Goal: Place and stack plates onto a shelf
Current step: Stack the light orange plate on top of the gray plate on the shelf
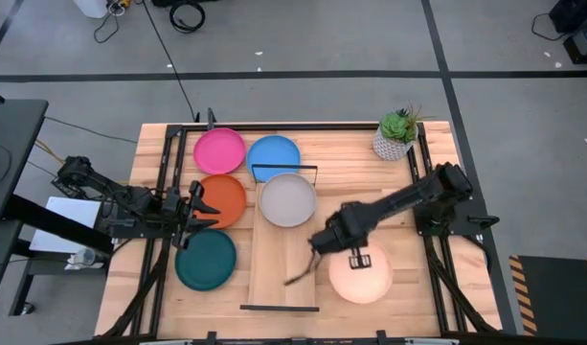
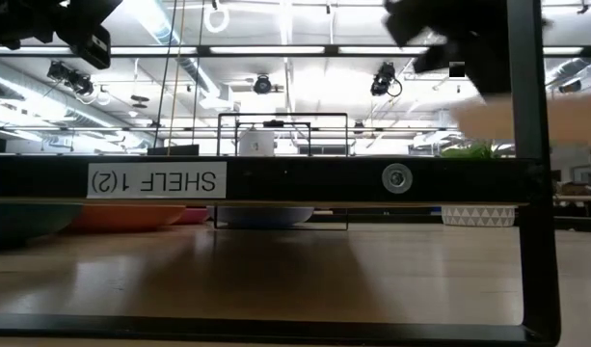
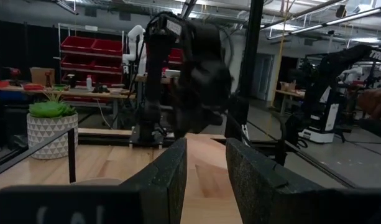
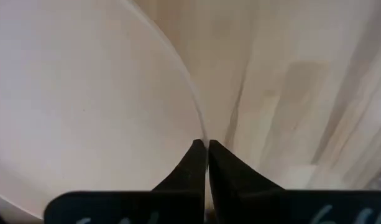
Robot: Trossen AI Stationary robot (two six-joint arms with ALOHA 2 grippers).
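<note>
While the right end effector (image 4: 206,147) pinches the cream plate (image 1: 361,272) rim, its fingers nearly meet.
Cream plate is held in the air beside the shelf (image 1: 274,273); left end effector (image 1: 199,212) hovers part-open, empty, by the orange plate (image 1: 223,199), partly hidden.

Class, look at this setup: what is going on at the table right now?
A two-armed robot is putting plates on a shelf. The right end effector has shut on the rim of the cream plate beside the shelf. The pale grey plate lies on the shelf. The left end effector hovers by the orange plate.
</note>
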